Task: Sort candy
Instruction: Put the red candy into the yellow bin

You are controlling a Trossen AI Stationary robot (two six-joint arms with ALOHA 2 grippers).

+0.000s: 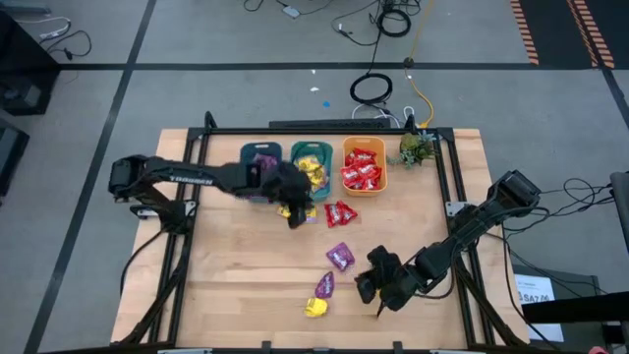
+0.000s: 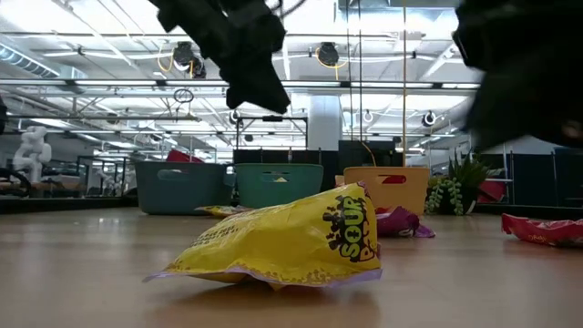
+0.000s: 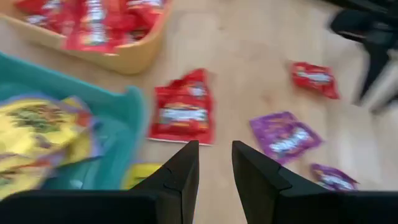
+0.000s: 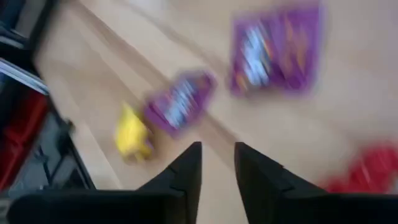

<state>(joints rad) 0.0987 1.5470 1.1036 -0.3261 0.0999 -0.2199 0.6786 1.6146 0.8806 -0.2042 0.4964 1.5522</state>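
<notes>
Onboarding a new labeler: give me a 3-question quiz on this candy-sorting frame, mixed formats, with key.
1. True or false: the orange bin holds red candy packets.
2. Multiple choice: how many purple candy packets lie loose on the table in the high view? A) none B) two C) five
3. Fill in: the left gripper hovers beside the ___ bin with the yellow packets.

Key
1. True.
2. B: one purple packet and a second purple packet nearer the front edge, by the loose yellow packet. The right gripper hangs empty next to them.
3. Teal.
</notes>
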